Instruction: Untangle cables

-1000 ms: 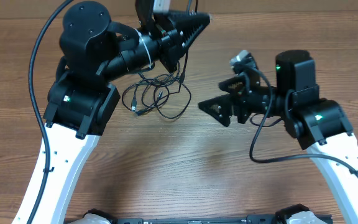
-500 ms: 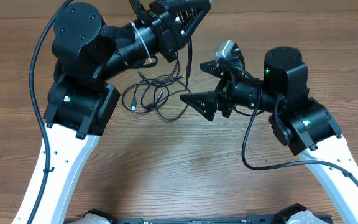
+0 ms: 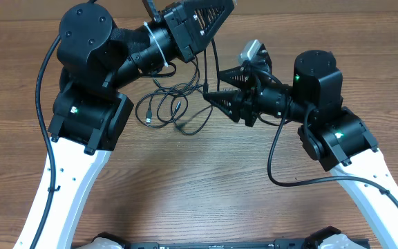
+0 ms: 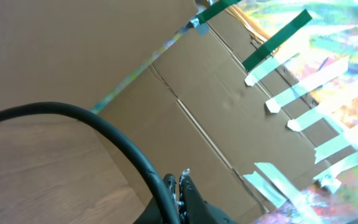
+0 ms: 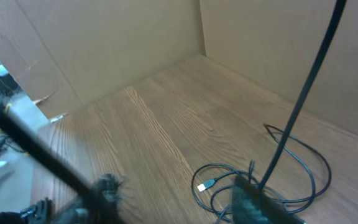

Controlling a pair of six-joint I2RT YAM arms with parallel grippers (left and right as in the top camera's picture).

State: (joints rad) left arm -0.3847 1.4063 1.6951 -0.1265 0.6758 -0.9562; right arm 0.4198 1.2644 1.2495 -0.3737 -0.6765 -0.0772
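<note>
The thin black cables (image 3: 163, 108) lie in a loose tangle on the wooden table. One strand (image 3: 208, 66) rises taut from the tangle to my left gripper (image 3: 228, 5), which is raised at the far edge. In the left wrist view that gripper (image 4: 180, 185) is shut with a black cable (image 4: 92, 118) running into the jaws. My right gripper (image 3: 214, 86) is open just right of the tangle, astride the rising strand. In the right wrist view its fingers (image 5: 260, 202) are spread, the strand (image 5: 300, 99) meets the right finger, and a plug (image 5: 205, 185) lies below.
Cardboard walls (image 5: 104, 43) enclose the table at the back and side. The left arm's body (image 3: 92, 76) stands left of the tangle and the right arm's body (image 3: 327, 111) to the right. Bare wood (image 3: 199, 187) lies toward the front.
My right gripper has moved left and toward the back, up to the rising strand, and its fingers have partly closed. My left gripper has risen a little with the cable.
</note>
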